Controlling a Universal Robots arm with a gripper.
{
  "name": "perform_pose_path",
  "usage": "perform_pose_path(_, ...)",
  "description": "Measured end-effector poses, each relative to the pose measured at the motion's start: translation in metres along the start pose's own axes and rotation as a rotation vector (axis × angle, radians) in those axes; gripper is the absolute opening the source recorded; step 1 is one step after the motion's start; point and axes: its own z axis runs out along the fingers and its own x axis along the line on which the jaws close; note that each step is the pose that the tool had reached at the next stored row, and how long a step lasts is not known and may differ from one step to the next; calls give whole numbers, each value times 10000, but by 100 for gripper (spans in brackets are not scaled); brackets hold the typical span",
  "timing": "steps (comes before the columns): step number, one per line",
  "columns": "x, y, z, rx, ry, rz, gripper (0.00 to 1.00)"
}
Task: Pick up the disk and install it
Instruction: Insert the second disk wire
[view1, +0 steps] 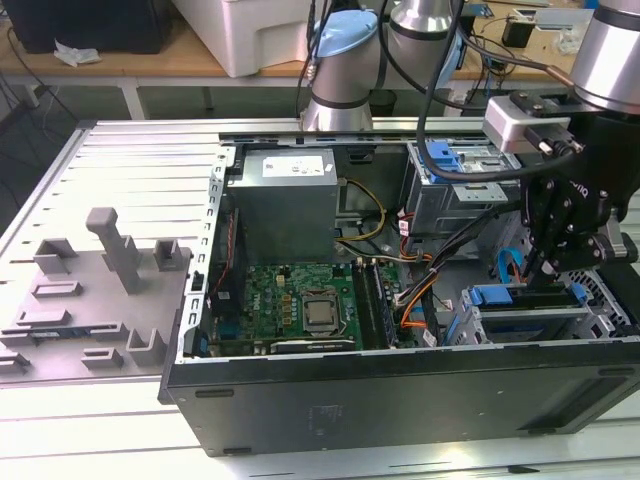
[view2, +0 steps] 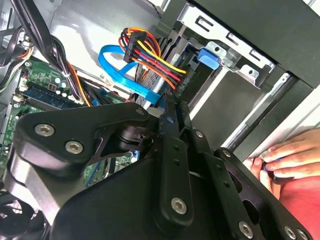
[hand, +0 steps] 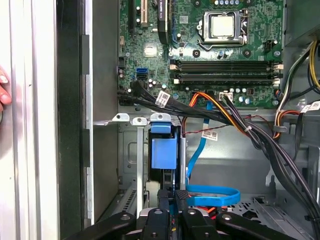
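In the exterior view, going from its left: grey plastic fixture blocks (view1: 110, 262) on a ribbed metal table (view1: 140, 160), then the open black computer case (view1: 400, 390) with its green motherboard (view1: 300, 300). At the right end, the black gripper (view1: 545, 268) reaches into the drive bay, fingers closed on the top edge of the silver hard disk (hand: 164, 152), which sits edge-on in the grey cage (hand: 132, 150). A person's hand (view2: 285, 155) is beside the case.

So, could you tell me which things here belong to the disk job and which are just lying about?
Job: disk, gripper at it, drive bay around it.
Lying about: motherboard, power supply, grey fixtures on the table, a person's hand by the case.
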Motion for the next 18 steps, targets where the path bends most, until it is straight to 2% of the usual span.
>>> perform_pose_path(18,-13,-2,32,1,-1,-3,16)
